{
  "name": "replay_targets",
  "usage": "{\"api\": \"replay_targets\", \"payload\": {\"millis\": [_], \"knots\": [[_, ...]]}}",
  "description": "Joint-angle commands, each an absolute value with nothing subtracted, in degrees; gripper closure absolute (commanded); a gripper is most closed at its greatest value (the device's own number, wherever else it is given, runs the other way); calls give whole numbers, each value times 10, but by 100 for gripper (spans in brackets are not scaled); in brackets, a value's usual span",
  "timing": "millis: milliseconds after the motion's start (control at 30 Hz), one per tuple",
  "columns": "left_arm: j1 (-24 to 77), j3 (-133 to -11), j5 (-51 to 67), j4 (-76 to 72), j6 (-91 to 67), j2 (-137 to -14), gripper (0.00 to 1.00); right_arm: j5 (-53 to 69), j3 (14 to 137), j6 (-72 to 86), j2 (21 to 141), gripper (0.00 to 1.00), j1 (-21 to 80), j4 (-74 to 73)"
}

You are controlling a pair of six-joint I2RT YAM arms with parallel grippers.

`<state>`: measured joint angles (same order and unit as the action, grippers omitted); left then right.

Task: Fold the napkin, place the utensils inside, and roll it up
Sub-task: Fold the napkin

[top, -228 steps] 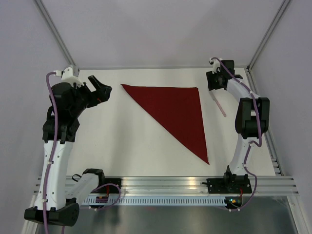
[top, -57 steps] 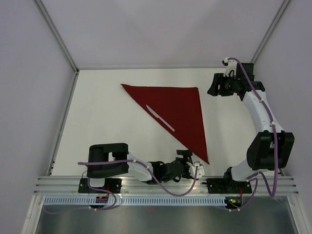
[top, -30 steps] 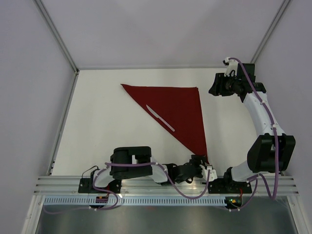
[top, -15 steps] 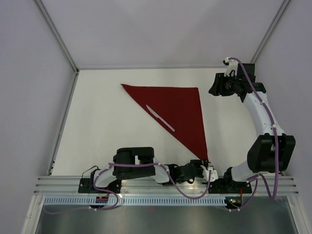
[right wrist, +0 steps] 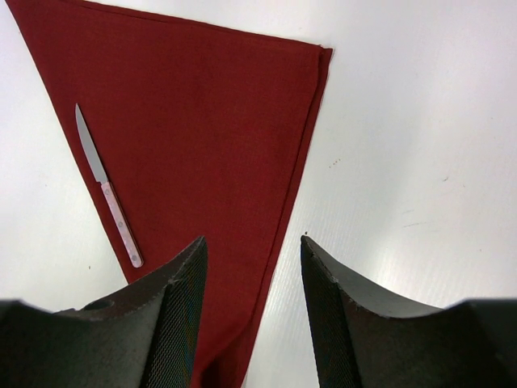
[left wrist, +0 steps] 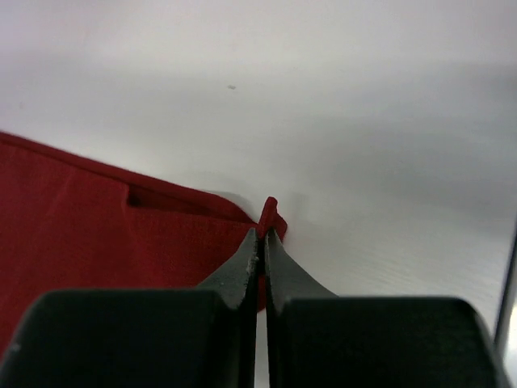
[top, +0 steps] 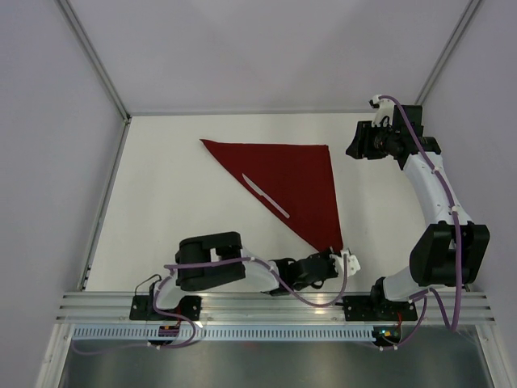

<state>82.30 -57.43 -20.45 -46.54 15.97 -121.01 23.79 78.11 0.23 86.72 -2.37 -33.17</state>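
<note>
Operator: Nearest the arm bases, what shows first?

Observer: The left hand (top: 334, 258). Its arm lies low along the near edge and reaches across to the right side of the counter (top: 161, 202). The two fingers are pressed tight together with the near corner of the napkin (top: 299, 174) pinched between them. In the left wrist view a small peak of red cloth stands up just past the fingertips.

Operator: And the cloth beyond that corner?

Observer: It lies flat on the counter as a dark red triangle. One edge runs along the far side and one straight edge runs down the right. The long slanted edge goes from the far left corner to the gripped near corner. The wrist view shows a layered hem along the right edge, so there is more than one thickness.

Operator: Where is the utensil (top: 265, 196)?

Observer: It lies on top of the napkin, right along the slanted edge and about midway down it. It looks like a slim knife with a pale blade and a pinkish handle. The blade points to the far left and the handle to the near right. Neither hand touches it.

Operator: Farthest back?

Observer: The right hand (top: 356, 145) hangs above bare counter just beside the napkin's far right corner. Its jaws stand partly apart with nothing in them. In its wrist view the napkin's right edge shows in the gap between the fingers, down on the counter.
</note>
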Motion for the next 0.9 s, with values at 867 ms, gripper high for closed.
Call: {"api": "replay_targets", "payload": {"millis": [867], "knots": [[418, -471, -94, -401, -359, -1013, 98, 250, 772, 9, 869, 45, -25, -322]]}}
